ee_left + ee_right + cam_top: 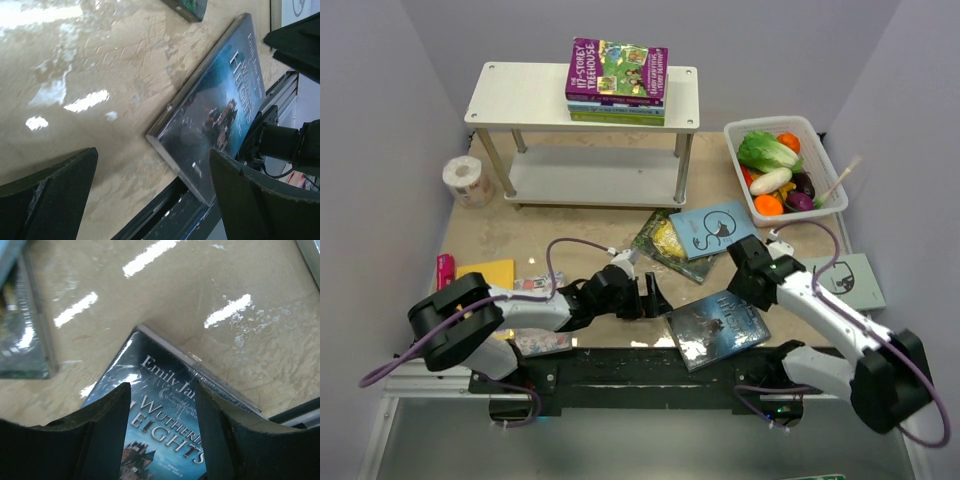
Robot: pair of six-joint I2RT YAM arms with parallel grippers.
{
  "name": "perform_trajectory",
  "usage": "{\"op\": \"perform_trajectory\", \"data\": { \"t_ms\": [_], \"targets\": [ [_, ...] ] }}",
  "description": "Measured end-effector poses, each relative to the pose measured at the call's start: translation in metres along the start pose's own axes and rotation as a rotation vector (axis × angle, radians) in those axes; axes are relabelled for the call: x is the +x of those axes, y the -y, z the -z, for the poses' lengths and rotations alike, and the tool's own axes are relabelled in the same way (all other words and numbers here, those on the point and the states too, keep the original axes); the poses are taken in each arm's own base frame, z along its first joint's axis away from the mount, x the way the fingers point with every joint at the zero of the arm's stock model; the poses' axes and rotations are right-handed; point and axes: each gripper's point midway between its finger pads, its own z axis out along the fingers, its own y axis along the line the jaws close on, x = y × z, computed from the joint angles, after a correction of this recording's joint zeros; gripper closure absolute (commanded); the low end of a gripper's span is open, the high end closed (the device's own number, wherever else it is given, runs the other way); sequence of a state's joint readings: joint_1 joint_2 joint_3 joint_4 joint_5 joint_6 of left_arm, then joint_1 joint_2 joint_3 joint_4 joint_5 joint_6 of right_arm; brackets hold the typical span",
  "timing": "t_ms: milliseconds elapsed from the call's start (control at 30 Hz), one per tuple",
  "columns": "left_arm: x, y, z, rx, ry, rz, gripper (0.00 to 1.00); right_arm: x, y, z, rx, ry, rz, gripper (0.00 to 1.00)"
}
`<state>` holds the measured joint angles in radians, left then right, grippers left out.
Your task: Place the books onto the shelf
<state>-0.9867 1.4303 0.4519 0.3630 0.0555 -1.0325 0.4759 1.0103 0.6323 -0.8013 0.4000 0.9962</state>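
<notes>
The shelf (520, 95) stands at the far side of the desk (570, 225). A stack of books (617, 80) lies on the shelf's top board, toward its right end, with a purple and green cover uppermost. Its lower board is bare. The other books lie flat on the desk in front of the shelf. A light-blue book (712, 228) and a dark green book (665, 240) overlap just in front of the shelf's right legs. A yellow book (490, 272) lies in front of its left end, and a grey-green book (850, 280) lies well off to its right.

Farthest in front of the shelf lies a dark blue book (717, 330) (210, 115) (165, 405). The right gripper (748, 265) (162, 387) hangs over the edge of this book that faces the shelf. Its jaws are partly apart above the cover and clamp nothing. The left gripper (655, 295) (152, 154) is spread wide and empty, low over bare desk beside the same book.
</notes>
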Motion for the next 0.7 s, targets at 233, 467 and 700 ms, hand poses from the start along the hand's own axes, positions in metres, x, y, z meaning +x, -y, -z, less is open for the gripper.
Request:
{"op": "perform_trajectory", "data": {
  "t_ms": [233,467,700],
  "targets": [
    [0.001,0.022,-0.024,0.063,-0.033,-0.015,0.01,0.013,0.008,-0.021,0.155,-0.081,0.064,0.42],
    [0.012,0.031,-0.025,0.127,-0.078,-0.037,0.03,0.019,-0.001,-0.025,0.157,-0.128,0.138,0.56],
    [0.021,0.037,-0.025,0.192,-0.108,-0.052,0.05,0.045,-0.04,-0.018,-0.021,-0.144,0.217,0.58]
  ]
}}
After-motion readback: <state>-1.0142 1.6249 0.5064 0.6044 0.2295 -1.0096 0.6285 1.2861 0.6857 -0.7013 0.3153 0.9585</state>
